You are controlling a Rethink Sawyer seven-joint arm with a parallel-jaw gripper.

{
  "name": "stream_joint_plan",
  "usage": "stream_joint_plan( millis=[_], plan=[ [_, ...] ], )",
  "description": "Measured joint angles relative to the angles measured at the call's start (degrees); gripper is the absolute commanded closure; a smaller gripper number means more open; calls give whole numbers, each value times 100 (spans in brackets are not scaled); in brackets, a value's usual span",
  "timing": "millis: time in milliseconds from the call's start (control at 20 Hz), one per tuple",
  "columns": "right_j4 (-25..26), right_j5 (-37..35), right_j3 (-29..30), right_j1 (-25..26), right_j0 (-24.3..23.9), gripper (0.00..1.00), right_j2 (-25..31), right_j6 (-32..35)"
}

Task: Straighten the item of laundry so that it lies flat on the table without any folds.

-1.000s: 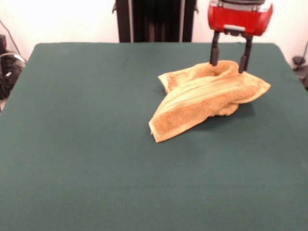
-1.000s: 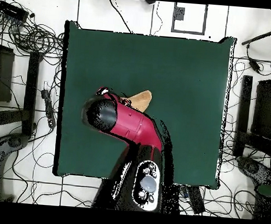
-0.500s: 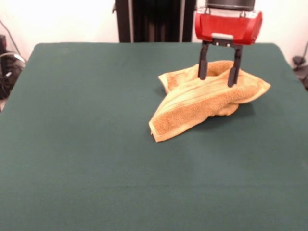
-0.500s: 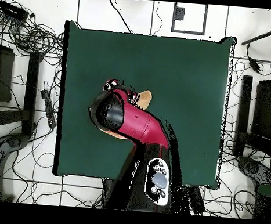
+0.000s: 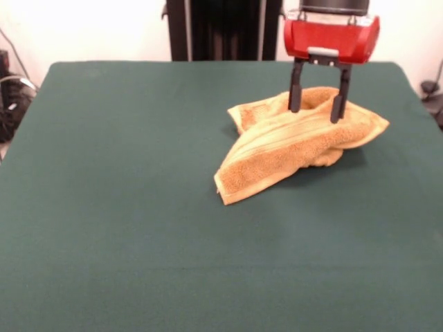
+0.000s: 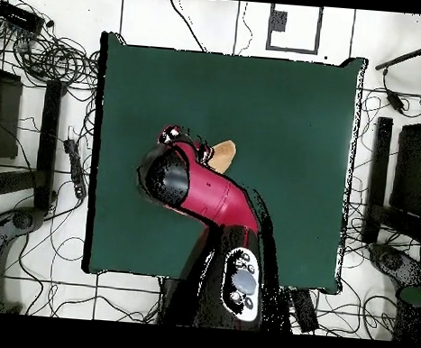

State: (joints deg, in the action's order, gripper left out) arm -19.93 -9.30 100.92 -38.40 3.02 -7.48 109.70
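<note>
From the front, the towel point(image 5: 297, 142) is seen bunched and folded on the tabletop point(image 5: 124, 207), right of centre; nothing is flattened yet. The gripper point(image 5: 317, 114) is poised over its upper fold, jaws apart. From overhead, only a towel corner point(image 6: 222, 151) is shown beyond the arm point(image 6: 203, 194).

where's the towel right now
In the front view the crumpled orange-tan terry towel lies right of centre on the dark green table, toward its far edge, directly under the red gripper with its open fingers.

Red arm point(image 6: 214, 194) with black joints; hand point(image 5: 317, 109) with dark fingers.
</note>
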Motion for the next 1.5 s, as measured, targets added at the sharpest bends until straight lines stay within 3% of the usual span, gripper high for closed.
stream_joint_plan(
  millis=[500,1000,1500],
  plan=[
    [5,-451,110,-103,-10,0,2,0],
    [343,-574,-95,97,-720,0,35,0],
    [389,-302,-37,222,-1048,0,291,0]
  ],
)
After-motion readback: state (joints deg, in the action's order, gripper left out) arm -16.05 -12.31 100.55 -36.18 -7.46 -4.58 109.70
